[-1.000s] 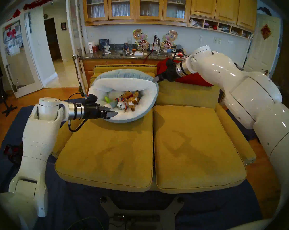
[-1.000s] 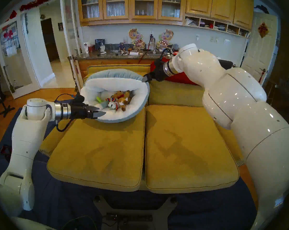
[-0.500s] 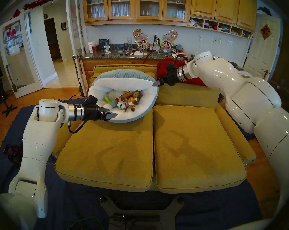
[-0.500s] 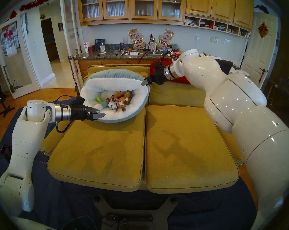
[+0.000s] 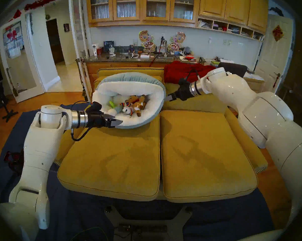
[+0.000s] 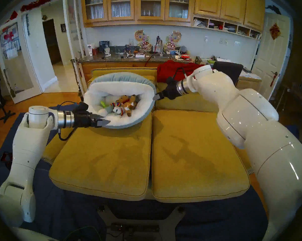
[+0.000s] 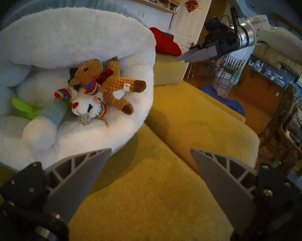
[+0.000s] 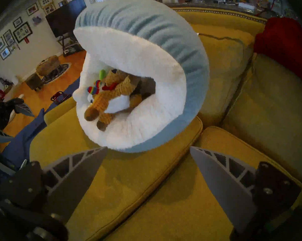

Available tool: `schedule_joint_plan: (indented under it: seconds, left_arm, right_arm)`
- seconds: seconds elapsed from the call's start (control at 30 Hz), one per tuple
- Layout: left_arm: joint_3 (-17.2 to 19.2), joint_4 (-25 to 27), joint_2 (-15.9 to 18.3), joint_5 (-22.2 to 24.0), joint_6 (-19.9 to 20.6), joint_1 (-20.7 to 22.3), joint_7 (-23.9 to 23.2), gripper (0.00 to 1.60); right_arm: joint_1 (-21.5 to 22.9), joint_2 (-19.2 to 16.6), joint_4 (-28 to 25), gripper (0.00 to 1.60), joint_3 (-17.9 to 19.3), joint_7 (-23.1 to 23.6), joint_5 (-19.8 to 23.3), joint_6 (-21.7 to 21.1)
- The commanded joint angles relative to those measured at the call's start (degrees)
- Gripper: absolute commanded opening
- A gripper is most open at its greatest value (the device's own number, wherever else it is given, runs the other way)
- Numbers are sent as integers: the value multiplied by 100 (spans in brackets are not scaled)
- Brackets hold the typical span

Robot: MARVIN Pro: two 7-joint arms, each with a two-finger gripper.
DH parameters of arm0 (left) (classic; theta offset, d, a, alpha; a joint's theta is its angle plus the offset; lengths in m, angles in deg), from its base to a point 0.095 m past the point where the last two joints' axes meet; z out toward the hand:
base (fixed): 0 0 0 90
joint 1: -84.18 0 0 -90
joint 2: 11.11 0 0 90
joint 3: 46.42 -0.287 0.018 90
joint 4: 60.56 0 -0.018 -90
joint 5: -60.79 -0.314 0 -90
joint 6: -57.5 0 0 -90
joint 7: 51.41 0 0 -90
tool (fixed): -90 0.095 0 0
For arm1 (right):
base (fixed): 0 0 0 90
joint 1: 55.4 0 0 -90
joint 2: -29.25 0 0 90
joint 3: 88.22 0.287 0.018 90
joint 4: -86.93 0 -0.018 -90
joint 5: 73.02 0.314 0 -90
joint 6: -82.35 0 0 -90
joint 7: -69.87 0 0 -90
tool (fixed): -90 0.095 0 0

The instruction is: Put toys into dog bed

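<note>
White fleece dog bed holds the toys; we've left gripper and right gripper wide, empty, so retract.

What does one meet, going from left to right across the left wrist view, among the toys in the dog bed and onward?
Green cactus → white animal with rainbow paws → brown knitted animal → red blanket → right gripper, its fingers wide open.
</note>
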Motion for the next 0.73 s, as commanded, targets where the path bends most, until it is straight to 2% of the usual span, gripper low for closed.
schedule_joint_plan:
  seconds: [0.0, 0.7]
  left_arm:
    - [39, 94, 8, 26, -22, 144, -7, 160]
    - [43, 104, 20, 18, -43, 133, -8, 160]
  right_arm:
    - [-103, -164, -77, 160, 37, 130, 35, 207]
    - [-716, -325, -254, 160, 70, 500, 60, 807]
